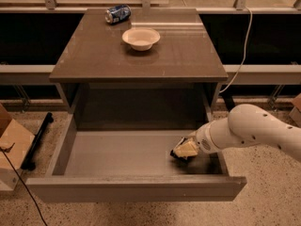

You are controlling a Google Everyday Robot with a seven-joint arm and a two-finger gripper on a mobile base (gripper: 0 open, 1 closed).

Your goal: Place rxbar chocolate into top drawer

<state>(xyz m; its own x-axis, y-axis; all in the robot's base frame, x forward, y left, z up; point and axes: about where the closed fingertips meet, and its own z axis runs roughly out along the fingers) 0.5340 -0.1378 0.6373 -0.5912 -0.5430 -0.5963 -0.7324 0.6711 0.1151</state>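
The top drawer is pulled out wide, with its pale grey floor showing. My gripper reaches in from the right and sits low over the right part of the drawer floor. It is opening around the rxbar chocolate, of which only a small dark edge shows below the pale fingers, at or just above the floor. My white arm crosses the drawer's right wall.
On the brown-grey cabinet top stand a white bowl and a blue soda can lying on its side. A cardboard box and a black bar lie on the floor to the left. A white cable hangs at the right.
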